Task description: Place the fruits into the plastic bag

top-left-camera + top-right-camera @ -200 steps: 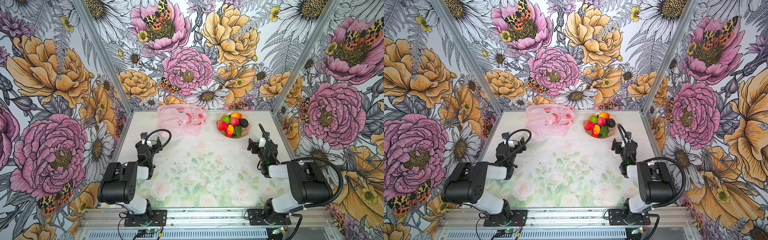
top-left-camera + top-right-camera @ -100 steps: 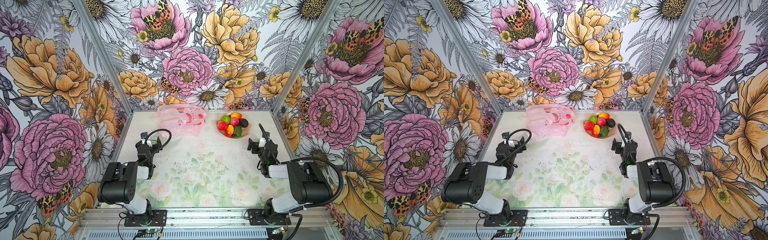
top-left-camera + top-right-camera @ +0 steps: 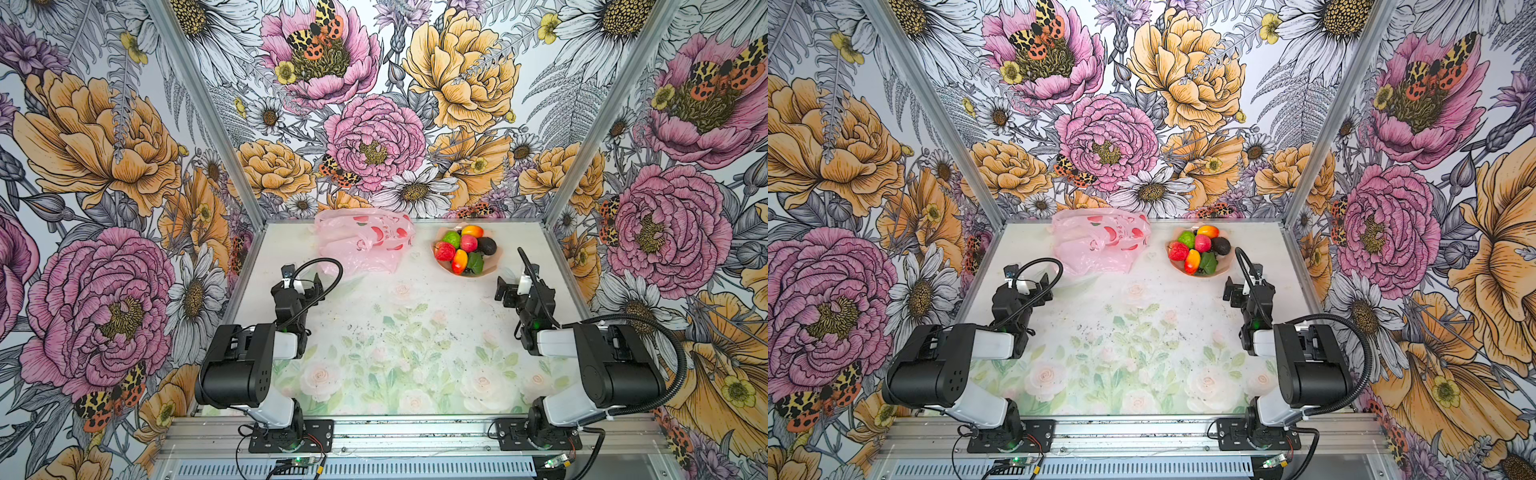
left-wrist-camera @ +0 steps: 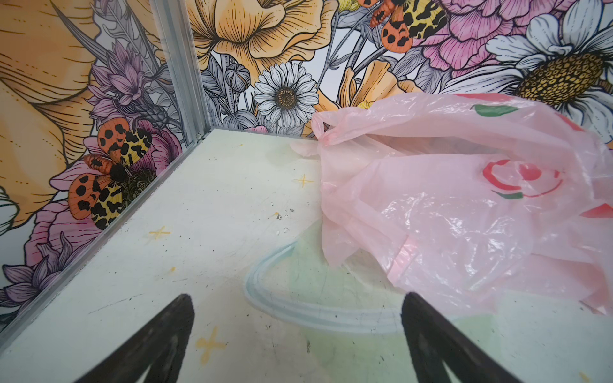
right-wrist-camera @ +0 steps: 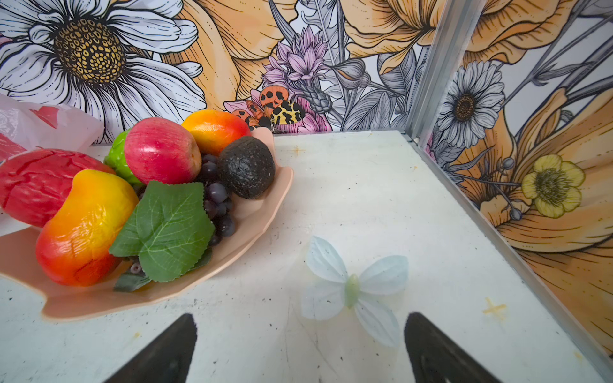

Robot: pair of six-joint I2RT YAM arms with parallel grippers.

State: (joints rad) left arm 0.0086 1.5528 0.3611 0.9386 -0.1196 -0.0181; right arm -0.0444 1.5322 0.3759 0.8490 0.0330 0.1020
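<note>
The crumpled pale-pink plastic bag (image 3: 361,243) (image 3: 1100,243) lies at the back of the table, left of centre. The fruits (image 3: 464,248) (image 3: 1200,248) are heaped in a peach bowl (image 5: 132,301) to its right: a red apple (image 5: 162,156), two mangoes (image 5: 83,228), a dark avocado (image 5: 247,167), purple grapes (image 5: 217,199) with a leaf, and a bumpy green one (image 5: 116,159). My left gripper (image 3: 301,279) (image 4: 297,298) stands open just in front of the bag (image 4: 464,205). Near the bowl's right front, my right gripper (image 3: 513,286) (image 5: 298,318) is open and empty.
Flowered walls with metal corner posts (image 3: 575,137) close in the back and both sides. The table (image 3: 399,332) carries a printed floral mat. An aluminium rail (image 3: 415,432) holding both arm bases runs along the front edge.
</note>
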